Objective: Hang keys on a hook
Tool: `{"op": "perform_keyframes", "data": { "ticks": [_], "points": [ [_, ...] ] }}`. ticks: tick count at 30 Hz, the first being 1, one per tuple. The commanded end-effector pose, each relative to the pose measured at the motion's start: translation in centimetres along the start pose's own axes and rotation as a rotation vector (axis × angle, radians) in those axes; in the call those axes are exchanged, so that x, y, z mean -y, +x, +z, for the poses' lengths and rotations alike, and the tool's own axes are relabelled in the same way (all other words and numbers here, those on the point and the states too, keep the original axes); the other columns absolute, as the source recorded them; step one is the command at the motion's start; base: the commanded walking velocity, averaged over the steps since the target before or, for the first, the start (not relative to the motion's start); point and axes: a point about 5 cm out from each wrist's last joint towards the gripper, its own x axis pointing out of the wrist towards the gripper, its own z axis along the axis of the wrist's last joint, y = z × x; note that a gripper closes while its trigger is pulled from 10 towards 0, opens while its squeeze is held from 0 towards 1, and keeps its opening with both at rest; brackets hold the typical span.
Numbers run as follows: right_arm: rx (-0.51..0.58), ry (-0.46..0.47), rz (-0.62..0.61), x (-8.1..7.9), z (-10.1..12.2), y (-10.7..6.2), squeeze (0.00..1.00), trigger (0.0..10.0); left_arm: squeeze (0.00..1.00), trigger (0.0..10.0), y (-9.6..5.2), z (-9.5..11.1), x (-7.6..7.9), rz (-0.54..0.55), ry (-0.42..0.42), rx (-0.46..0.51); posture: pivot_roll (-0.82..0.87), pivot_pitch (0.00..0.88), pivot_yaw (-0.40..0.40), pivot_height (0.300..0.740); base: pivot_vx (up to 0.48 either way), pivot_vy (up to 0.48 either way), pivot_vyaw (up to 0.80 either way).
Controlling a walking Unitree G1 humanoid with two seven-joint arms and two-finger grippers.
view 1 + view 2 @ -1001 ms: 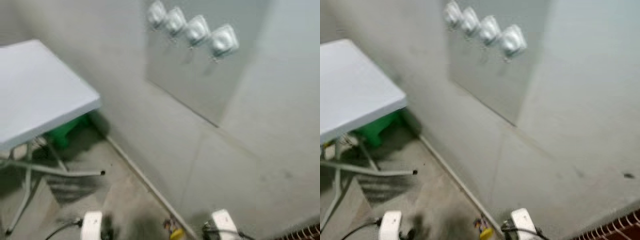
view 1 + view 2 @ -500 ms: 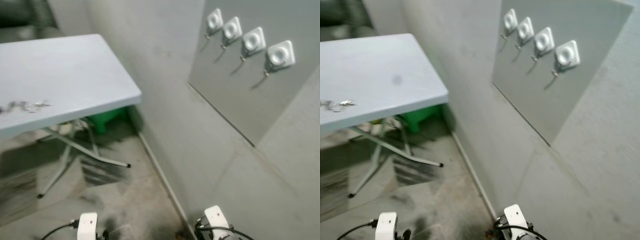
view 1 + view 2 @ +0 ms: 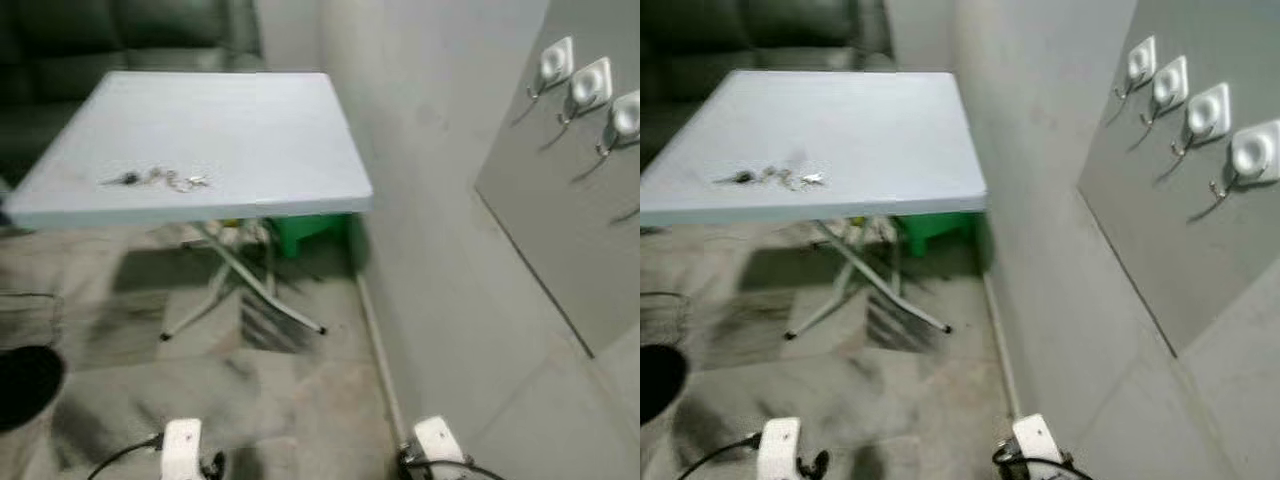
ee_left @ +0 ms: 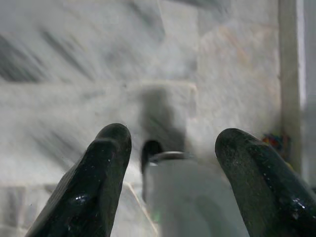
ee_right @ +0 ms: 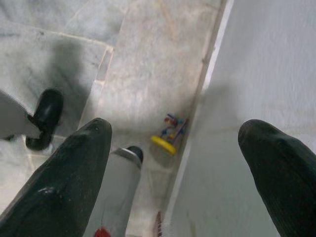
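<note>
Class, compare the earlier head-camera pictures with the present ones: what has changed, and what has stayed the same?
The camera has swung to the robot's left: the white wall hooks slid toward the right edge, and the grey folding table with the bunch of metal keys came fully into view. Nothing was grasped or released. Both arms stay low, left gripper and right gripper with fingers open.

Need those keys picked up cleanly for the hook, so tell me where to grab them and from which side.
Probably from straight above. The keys lie flat and spread in a thin line on the white table, near its front edge, so nothing stands up for a side grip. Close the fingers across the middle of the bunch; the ring itself is too small to make out. Both grippers hang low and open: left gripper, right gripper.
</note>
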Motion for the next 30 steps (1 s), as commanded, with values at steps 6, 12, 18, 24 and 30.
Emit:
{"op": "perform_keyframes", "data": {
  "ticks": [6, 12, 18, 24, 30],
  "points": [
    [0.011, 0.022, -0.006, -0.29, 0.39, 0.16, 0.0, 10.0, 0.0, 10.0, 0.03, 0.41, -0.73, 0.024, -0.012, 0.007, -0.12, 0.0, -0.04, 0.724, 0.0, 0.0, 0.0],
    [0.014, 0.031, -0.008, -0.19, 0.37, 0.13, 0.0, 10.0, 0.0, 10.0, 0.01, 0.4, -0.84, 0.025, -0.019, 0.006, -0.11, 0.0, -0.038, 0.724, 0.0, 0.099, 0.0],
    [0.014, 0.036, -0.008, -0.25, 0.34, 0.13, 0.0, 10.0, 0.0, 10.0, 0.0, 0.39, -0.9, 0.027, -0.018, 0.005, -0.11, 0.0, -0.036, 0.724, 0.0, 0.342, 0.0],
    [0.014, 0.042, -0.004, -0.44, 0.31, 0.16, 0.0, 10.0, 0.0, 10.0, -0.02, 0.39, -1.01, 0.03, -0.019, 0.007, -0.11, 0.0, -0.035, 0.724, 0.0, 0.343, 0.0],
    [0.014, 0.044, -0.004, -0.5, 0.3, 0.16, 0.0, 10.0, 0.0, 10.0, -0.02, 0.39, -1.06, 0.03, -0.019, 0.006, -0.11, 0.0, -0.034, 0.724, 0.0, 0.345, 0.0]
  ]
}}
